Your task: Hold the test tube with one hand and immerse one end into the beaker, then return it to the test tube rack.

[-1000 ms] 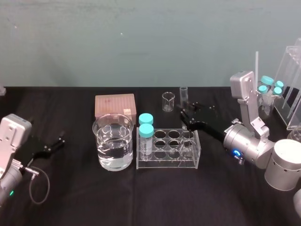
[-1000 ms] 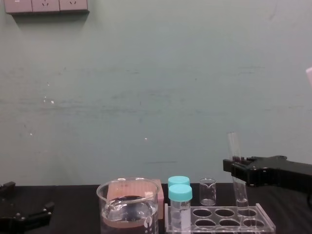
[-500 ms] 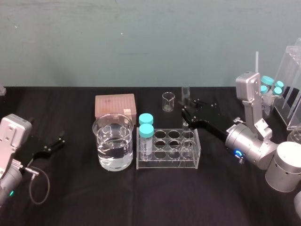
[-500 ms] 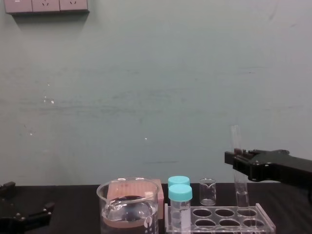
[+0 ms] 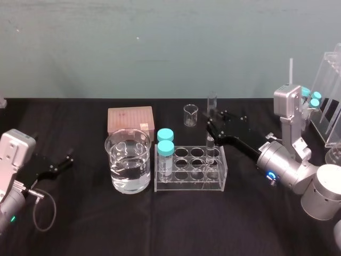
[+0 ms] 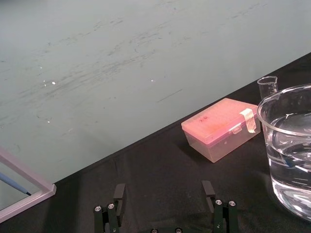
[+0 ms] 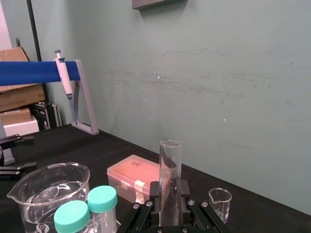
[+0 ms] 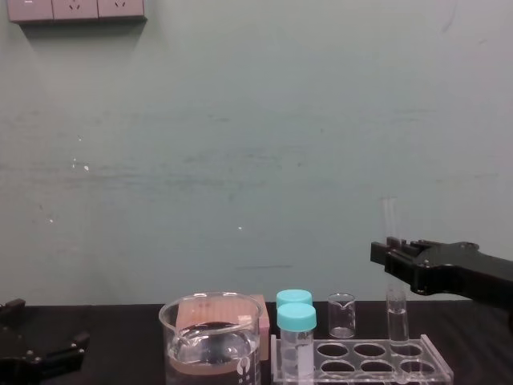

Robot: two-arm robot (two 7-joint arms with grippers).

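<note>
One test tube [image 5: 212, 101], likely slick and fragile, is clamped mid-length by right gripper [image 5: 211, 127] at test tube rack [image 5: 186, 184]; left gripper [image 5: 68, 159] parked, spread.

Glossy clear glass beaker [image 5: 128, 169], matt black table [image 5: 160, 224].

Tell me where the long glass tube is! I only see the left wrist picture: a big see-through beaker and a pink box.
Observer: The long, thin clear glass test tube is clamped in the black two-fingered right gripper, on the robot's right side.
Operator: Is it standing straight?
Observer: Yes, upright in the chest view, at the right end of the low clear acrylic rack, its rounded bottom below the top plate.
Operator: Anything else in that rack?
Observer: Two short clear vials with teal screw caps, at its left end.
</note>
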